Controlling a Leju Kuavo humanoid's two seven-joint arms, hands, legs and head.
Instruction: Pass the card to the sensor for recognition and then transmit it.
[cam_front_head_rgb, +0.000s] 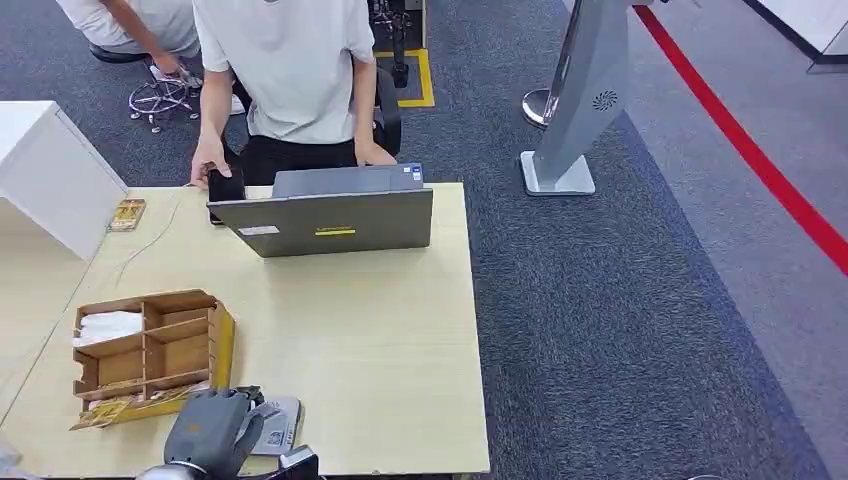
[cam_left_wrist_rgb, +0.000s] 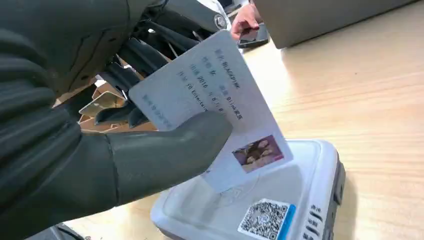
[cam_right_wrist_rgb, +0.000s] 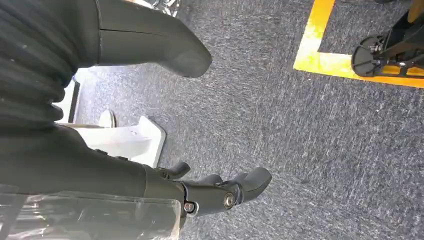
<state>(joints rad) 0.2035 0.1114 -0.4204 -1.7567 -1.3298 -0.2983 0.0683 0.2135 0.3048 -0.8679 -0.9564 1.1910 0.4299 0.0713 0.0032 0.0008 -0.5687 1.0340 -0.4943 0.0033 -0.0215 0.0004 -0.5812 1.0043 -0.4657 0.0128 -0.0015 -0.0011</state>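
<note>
Left hand (cam_left_wrist_rgb: 100, 150) pinches card (cam_left_wrist_rgb: 215, 110) over sensor (cam_left_wrist_rgb: 300, 200); right hand (cam_right_wrist_rgb: 210, 192) seemingly loose, empty.

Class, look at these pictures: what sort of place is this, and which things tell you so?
Probably an office reception or check-in desk: a wooden table with a laptop, a card reader under the ID card in the left hand, and grey carpet.

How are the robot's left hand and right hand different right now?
The left hand holds a card, pinched under its thumb, tilted over the white sensor on the table; the right hand holds nothing. The left hand is over the wooden table; the right hand hangs over grey carpet, its fingers loosely apart. Both are dark grey.
</note>
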